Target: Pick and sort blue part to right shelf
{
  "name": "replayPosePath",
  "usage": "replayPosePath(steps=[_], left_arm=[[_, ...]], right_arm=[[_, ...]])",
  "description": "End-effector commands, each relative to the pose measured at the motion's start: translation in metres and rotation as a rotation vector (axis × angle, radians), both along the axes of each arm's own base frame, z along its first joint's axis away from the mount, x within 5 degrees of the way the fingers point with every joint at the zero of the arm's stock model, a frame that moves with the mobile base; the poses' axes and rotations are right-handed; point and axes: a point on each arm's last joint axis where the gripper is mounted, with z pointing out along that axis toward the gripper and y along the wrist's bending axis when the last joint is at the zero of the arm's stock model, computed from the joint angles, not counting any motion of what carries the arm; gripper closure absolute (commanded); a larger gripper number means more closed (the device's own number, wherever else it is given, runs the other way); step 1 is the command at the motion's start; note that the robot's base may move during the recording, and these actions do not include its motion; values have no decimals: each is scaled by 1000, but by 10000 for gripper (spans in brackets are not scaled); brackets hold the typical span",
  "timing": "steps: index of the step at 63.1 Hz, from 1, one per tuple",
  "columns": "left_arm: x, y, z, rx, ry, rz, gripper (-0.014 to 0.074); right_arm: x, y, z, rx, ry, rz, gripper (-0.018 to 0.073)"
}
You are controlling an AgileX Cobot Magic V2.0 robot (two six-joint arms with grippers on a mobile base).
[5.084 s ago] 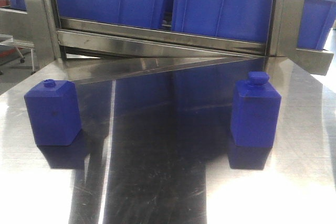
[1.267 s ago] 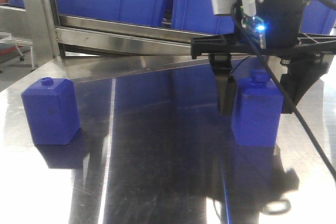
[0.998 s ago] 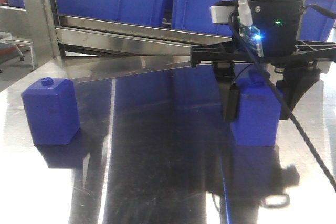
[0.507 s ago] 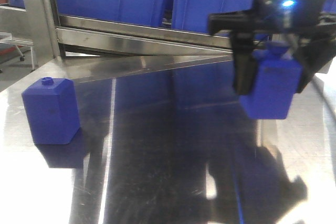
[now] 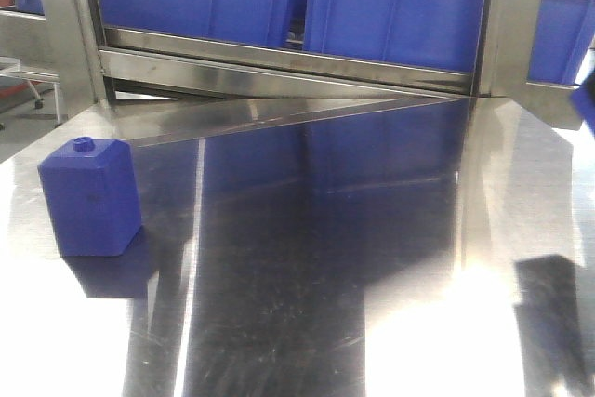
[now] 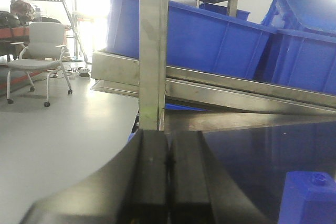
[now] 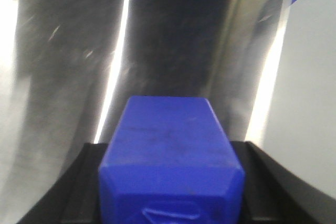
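In the right wrist view the blue part (image 7: pixel 169 129) sits clamped between the black fingers (image 7: pixel 84 182) of my right gripper (image 7: pixel 170 148), which is shut on it above the steel tabletop. In the front view only a blue sliver (image 5: pixel 586 104) shows at the right edge, and the right gripper itself is out of frame. The right shelf (image 5: pixel 390 76), a steel rack with blue bins (image 5: pixel 400 11), runs along the back. My left gripper (image 6: pixel 168 163) is shut with nothing in it, its jaws pressed together, low near the table's left end.
A squatter blue block (image 5: pixel 90 197) with a small ring on top stands at the table's left; it shows again as the block (image 6: pixel 310 198) just right of my left gripper. A steel post (image 6: pixel 154 51) rises ahead of that gripper. An office chair (image 6: pixel 44 51) stands on the floor beyond.
My right gripper closed on the blue part, lifted it off the table and carried it rightward out of the front view. The squat block has not moved.
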Motion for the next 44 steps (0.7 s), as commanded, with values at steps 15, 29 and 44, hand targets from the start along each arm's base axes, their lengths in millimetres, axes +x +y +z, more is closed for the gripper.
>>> replayPosePath(steps=[15,29,44], left_arm=[[-2,0,2,-13,-85,-2,461],[-2,0,2,-13,-85,-2,461],[-2,0,2,-13,-85,-2,461]], right_arm=[[-51,-18,22,16,-547,-91,135],[-101,-21,21,-92,-723,-43,135],[-141,-24,32,-87,-900,-54,135]])
